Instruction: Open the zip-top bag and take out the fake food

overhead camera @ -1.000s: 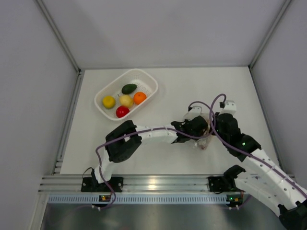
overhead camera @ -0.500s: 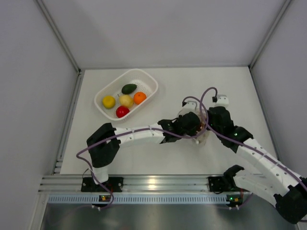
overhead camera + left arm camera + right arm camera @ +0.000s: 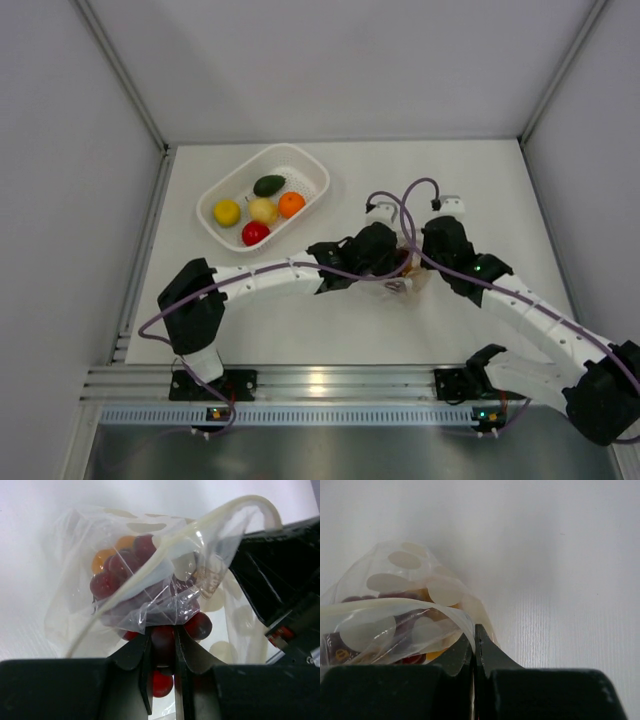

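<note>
The clear zip-top bag (image 3: 150, 570) with white dots hangs open between my two grippers, mid-table in the top view (image 3: 412, 278). My left gripper (image 3: 163, 645) reaches into its mouth and is shut on the purple grape bunch (image 3: 127, 570); a small orange-yellow piece (image 3: 102, 557) lies behind the grapes inside the bag. My right gripper (image 3: 474, 640) is shut on the bag's rim (image 3: 395, 610). A red apple (image 3: 255, 233), an orange (image 3: 291, 204), a yellow lemon, a pale yellow pear and a dark green avocado (image 3: 268, 185) lie in the white basket.
The white perforated basket (image 3: 310, 165) stands at the back left of the table. Both arms cross the table's middle and meet at the bag, with purple cables looping above them. Walls close in the table at left, right and back.
Both grippers and the bag have moved left and a little back, toward the basket. The left arm has stretched out higher. The fruits in the basket have not moved.
</note>
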